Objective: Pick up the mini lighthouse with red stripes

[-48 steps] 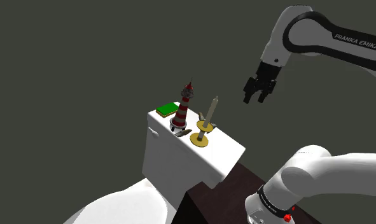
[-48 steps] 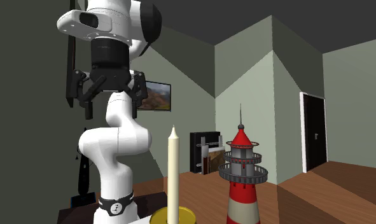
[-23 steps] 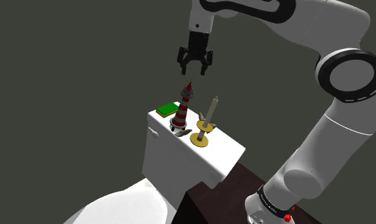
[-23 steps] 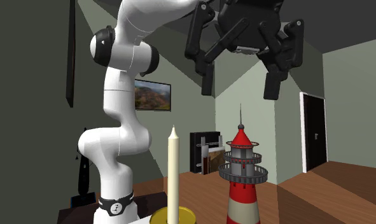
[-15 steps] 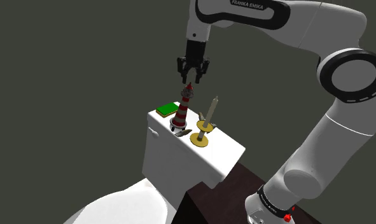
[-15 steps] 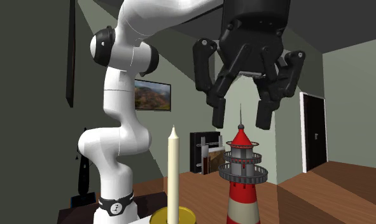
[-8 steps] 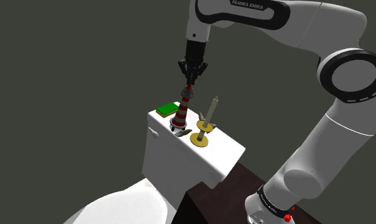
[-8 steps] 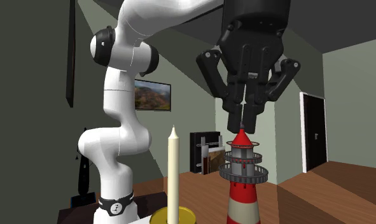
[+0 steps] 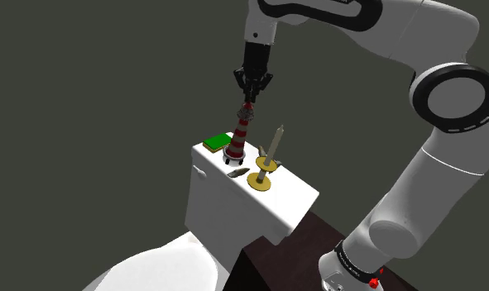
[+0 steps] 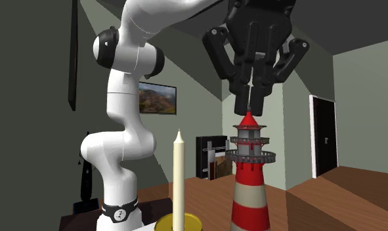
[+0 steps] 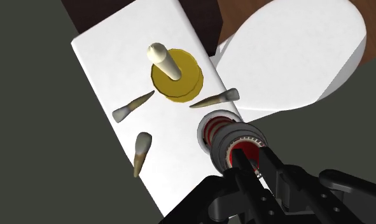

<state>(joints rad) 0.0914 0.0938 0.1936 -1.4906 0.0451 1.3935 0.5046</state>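
Lifting a little off the white toilet tank lid [image 9: 289, 193], the red-striped mini lighthouse [image 9: 241, 132] now hangs just beside the candle [image 9: 273, 147], whereas half a second ago it stood on the lid. The end effector [image 9: 249, 101] is clamped on its top spire (a thin hold that may let it swing), so the pick appears nearly done.

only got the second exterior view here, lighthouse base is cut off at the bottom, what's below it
Observer: The lighthouse is at the far end of a white toilet tank lid in the shoulder view.
Operator: anything close to it
Observer: A flat green item lies just to the shoulder view's left of its base.
Operator: and round the candle
Observer: Three pale pointed pieces lie on the lid around the yellow candle holder.
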